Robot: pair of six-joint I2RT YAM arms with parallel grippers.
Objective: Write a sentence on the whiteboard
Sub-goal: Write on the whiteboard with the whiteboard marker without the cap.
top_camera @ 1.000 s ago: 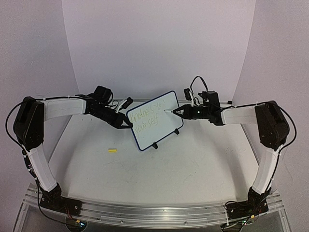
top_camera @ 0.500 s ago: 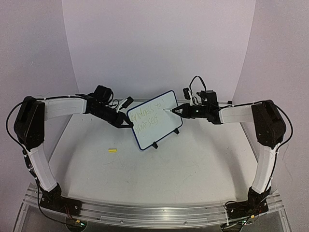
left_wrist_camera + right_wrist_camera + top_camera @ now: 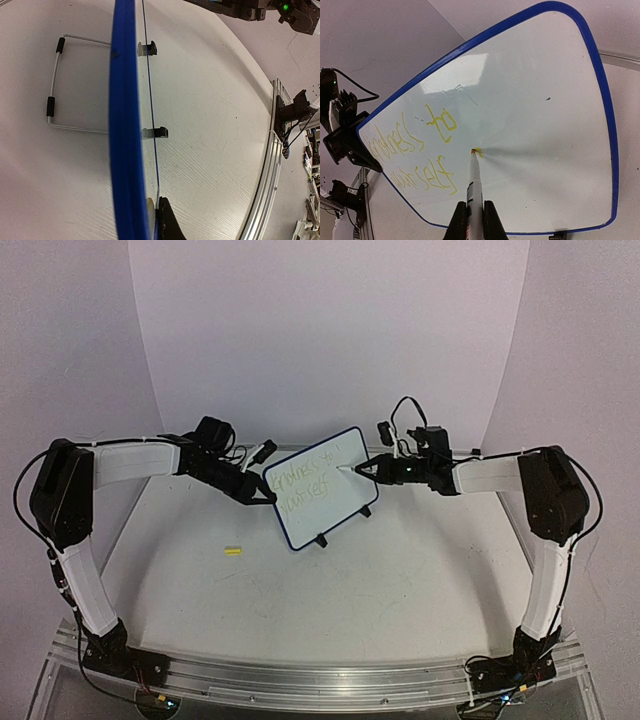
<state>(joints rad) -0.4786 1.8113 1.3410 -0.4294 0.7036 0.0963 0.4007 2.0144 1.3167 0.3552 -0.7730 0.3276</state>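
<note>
Desk point(image 3: 420, 580) is carrying everything; a broad bare stretch is lying between the board's feet and the rail point(image 3: 320, 678) at the near edge. Both arms are reaching in from the sides and meeting at the whiteboard point(image 3: 335, 502), which is standing tilted back at mid-desk towards the rear, on two black clip feet point(image 3: 155, 132) and a wire stand point(image 3: 55, 85).

Left pincer point(image 3: 264, 496) is pinching the board's left blue rim, seen edge-on in its wrist view. Right pincer point(image 3: 474, 220) is pressing together on a marker point(image 3: 474, 182), whose tip is touching the white face about mid-board.

The sentence point(image 3: 415, 150) is sitting on the board's left half in yellow-green, reading "kindness to" over "yourself". A small fresh yellow dab is showing at the tip, just right of "yourself". The board's right half is showing plain white out to the blue rim, apart from one tiny dark speck.

A small yellow piece point(image 3: 233, 551) is lying on the desk, left of the board and well apart from it.
</note>
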